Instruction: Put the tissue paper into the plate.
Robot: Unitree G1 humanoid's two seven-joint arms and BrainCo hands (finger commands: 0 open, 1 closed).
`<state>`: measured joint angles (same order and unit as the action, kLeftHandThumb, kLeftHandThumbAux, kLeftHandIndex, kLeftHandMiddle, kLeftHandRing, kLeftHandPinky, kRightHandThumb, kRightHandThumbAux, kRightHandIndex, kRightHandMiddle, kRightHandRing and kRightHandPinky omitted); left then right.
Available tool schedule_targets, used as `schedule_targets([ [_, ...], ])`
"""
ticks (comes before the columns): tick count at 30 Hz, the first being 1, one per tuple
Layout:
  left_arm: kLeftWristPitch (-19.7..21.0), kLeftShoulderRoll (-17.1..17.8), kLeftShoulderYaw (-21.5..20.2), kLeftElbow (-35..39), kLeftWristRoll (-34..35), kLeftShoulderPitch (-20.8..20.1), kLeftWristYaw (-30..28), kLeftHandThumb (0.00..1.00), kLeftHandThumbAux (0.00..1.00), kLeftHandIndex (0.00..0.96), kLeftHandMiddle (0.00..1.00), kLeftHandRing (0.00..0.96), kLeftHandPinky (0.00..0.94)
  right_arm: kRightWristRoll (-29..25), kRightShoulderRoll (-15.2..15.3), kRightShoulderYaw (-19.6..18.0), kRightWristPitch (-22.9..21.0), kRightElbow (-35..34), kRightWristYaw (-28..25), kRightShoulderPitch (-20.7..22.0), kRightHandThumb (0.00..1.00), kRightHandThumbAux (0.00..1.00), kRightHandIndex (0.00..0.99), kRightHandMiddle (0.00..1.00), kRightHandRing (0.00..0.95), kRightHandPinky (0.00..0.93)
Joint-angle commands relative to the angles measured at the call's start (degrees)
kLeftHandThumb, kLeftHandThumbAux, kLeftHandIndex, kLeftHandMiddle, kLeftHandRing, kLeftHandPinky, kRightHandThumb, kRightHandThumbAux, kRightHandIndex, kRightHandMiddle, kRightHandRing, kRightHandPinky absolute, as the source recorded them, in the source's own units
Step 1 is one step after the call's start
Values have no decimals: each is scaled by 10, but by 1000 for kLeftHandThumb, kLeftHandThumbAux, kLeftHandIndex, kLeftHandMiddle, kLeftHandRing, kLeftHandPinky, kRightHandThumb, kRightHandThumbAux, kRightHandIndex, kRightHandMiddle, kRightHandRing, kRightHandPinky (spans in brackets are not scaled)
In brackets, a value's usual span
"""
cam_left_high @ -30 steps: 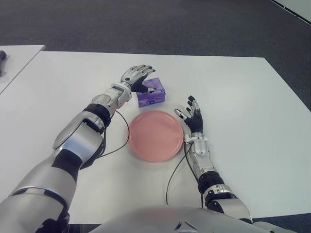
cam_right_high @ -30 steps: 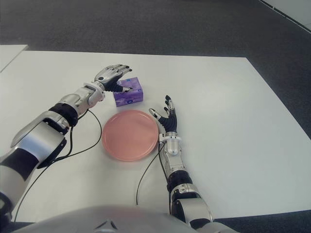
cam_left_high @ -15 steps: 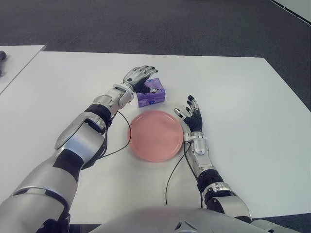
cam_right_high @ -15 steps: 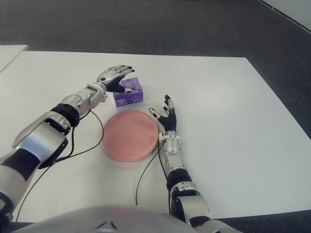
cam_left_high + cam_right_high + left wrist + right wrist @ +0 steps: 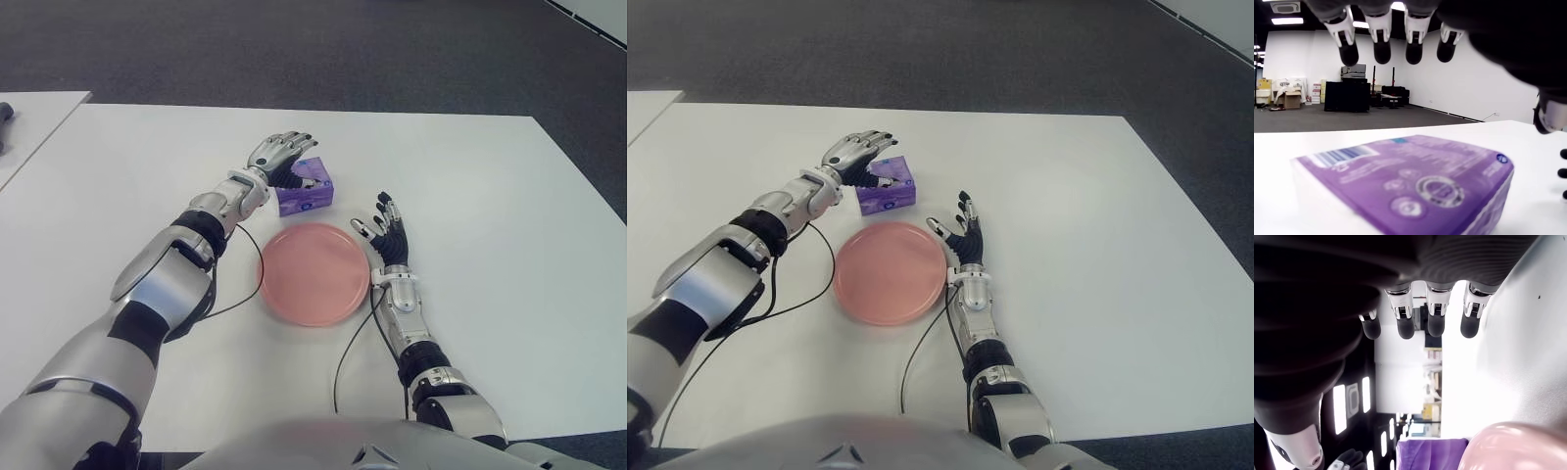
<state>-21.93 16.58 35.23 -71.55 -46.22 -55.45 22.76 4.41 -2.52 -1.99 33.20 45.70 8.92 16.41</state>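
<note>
Overhead, open left robot hand (image 5: 279,155) above purple tissue pack (image 5: 305,185) on white table (image 5: 470,196), dark carpet (image 5: 323,49) beyond.

the left hand (image 5: 277,154) arches, fingers spread, over the purple tissue pack (image 5: 305,185) just beyond the pink plate (image 5: 314,273), right hand (image 5: 385,234) beside it.

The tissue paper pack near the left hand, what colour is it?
The tissue paper pack is purple; the left wrist view shows it best.
</note>
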Motion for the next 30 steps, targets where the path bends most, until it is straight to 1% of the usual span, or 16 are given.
schedule_targets([
  [1, 23, -10, 26, -21, -25, 20, 15, 84, 359, 0, 0, 0, 0, -6, 1, -5, -21, 27, -2, -30, 107, 713, 0, 0, 0, 4],
  [3, 34, -12, 38, -27, -34, 21, 18, 79, 360, 0, 0, 0, 0, -9, 0, -7, -19, 27, -3, -31, 110, 717, 0, 0, 0, 7],
  [7, 43, -14, 48, -31, -40, 20, 21, 72, 361, 0, 0, 0, 0, -10, 0, -8, -18, 25, -4, -32, 116, 721, 0, 0, 0, 10],
  [10, 62, -16, 65, -37, -54, 19, 27, 68, 361, 0, 0, 0, 0, -14, -1, -11, -26, 22, -7, -33, 122, 719, 0, 0, 0, 10],
  [15, 84, -19, 81, -44, -66, 19, 34, 74, 367, 0, 0, 0, 0, -15, -1, -15, -30, 20, -6, -33, 135, 709, 0, 0, 0, 14],
  [22, 107, -21, 96, -54, -74, 25, 44, 92, 366, 0, 0, 0, 0, -12, 1, -18, -21, 23, -1, -33, 143, 700, 0, 0, 0, 17],
  [26, 123, -26, 107, -62, -82, 32, 44, 98, 359, 0, 0, 0, 0, -9, 3, -18, -15, 25, -1, -33, 142, 695, 0, 0, 0, 17],
  [30, 131, -30, 115, -65, -84, 37, 39, 96, 353, 0, 0, 0, 0, -8, 4, -18, -10, 28, 0, -33, 140, 697, 0, 0, 0, 15],
])
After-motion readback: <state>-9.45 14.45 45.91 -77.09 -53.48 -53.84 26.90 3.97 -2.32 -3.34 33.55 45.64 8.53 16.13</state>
